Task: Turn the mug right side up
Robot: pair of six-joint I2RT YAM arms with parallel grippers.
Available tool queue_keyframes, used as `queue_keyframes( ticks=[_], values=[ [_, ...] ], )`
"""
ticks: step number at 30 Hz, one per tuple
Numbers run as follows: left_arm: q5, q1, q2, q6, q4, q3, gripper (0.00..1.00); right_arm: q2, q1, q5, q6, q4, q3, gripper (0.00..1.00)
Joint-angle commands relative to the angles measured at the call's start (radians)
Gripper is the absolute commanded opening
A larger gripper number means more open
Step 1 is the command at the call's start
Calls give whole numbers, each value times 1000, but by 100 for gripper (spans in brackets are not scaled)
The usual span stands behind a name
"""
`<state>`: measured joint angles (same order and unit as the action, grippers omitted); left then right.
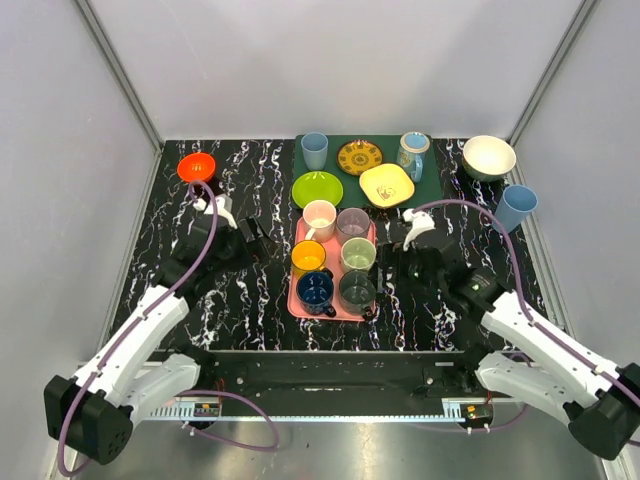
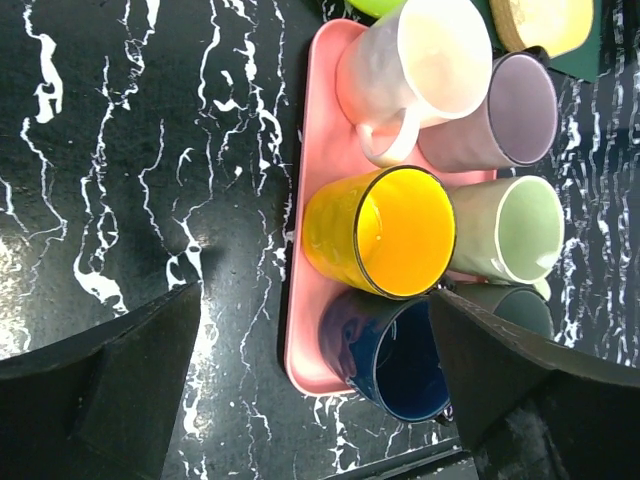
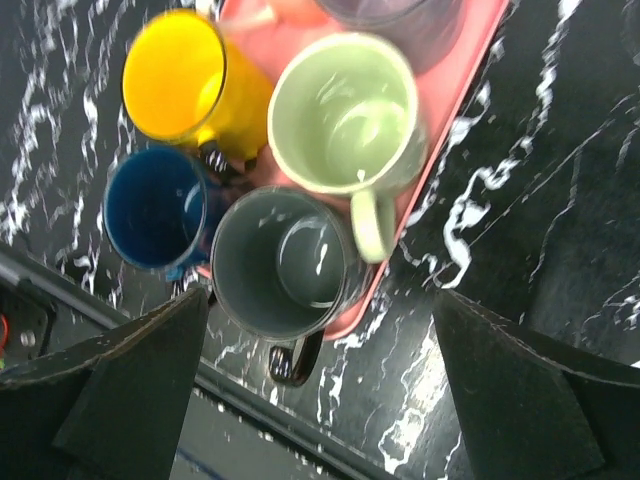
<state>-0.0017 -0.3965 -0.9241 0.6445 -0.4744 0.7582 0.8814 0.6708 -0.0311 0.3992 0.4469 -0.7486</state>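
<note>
Six mugs are seen standing on a pink tray (image 1: 296,306) at the middle of the black marbled table (image 1: 240,300), in three rows of two. At the far end a pale pink mug (image 1: 319,216) is set beside a purple mug (image 1: 352,224). In the middle row a yellow mug (image 2: 385,232) is placed beside a light green mug (image 3: 345,110). At the near end a dark blue mug (image 1: 316,290) is paired with a dark grey mug (image 3: 275,265). All six are seen upright, with their mouths facing up and nothing inside. Which of them is the mug of the task cannot be told. The handle of the dark grey mug is seen reaching past the near edge of the tray.

The left gripper (image 2: 312,300) is held above the table just left of the tray, with its fingers spread wide and nothing between them. The right gripper (image 3: 320,300) is held just right of the tray, near the grey and green mugs, and its fingers are likewise spread apart and empty. No mug is touched by either gripper
</note>
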Motion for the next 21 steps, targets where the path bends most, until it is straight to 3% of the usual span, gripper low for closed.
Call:
queue_keyframes(
  ticks=[1, 5, 7, 13, 21],
  values=[
    [81, 1, 74, 43, 75, -60, 99, 56, 102, 2, 10, 75, -20, 100],
    [135, -2, 174, 57, 173, -155, 99, 91, 249, -98, 58, 79, -2, 94],
    [129, -1, 218, 60, 181, -181, 99, 123, 306, -144, 92, 95, -3, 82],
    [150, -4, 225, 40, 168, -172, 99, 174, 326, -168, 161, 95, 20, 71],
    [180, -4, 218, 6, 168, -172, 99, 260, 326, -201, 165, 99, 2, 64]
  ],
)
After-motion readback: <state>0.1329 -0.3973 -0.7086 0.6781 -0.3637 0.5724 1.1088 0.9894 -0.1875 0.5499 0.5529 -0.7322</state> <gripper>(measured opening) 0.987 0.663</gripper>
